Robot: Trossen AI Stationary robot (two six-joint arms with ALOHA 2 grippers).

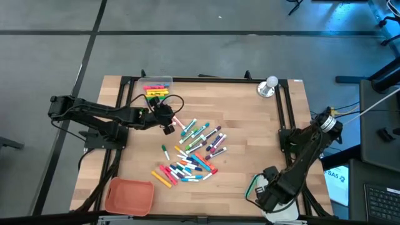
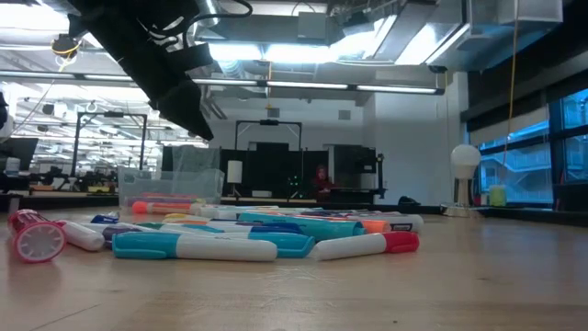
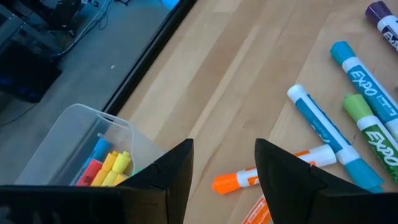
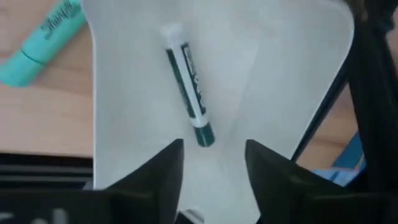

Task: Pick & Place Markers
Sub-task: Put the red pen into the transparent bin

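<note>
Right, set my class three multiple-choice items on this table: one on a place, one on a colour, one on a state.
1. The right gripper hangs over:
A a plate
B the white tray
C a cup

2. The empty tray at the near left corner is:
A blue
B black
C orange

3. The left gripper is:
A open and empty
B shut on a pen
C shut on a cloth

Key:
1 B, the white tray, with one marker in it, fills the right wrist view.
2 C, the high view shows it orange.
3 A, the left wrist view shows its fingers apart with only table and orange markers lying on it between them.
</note>
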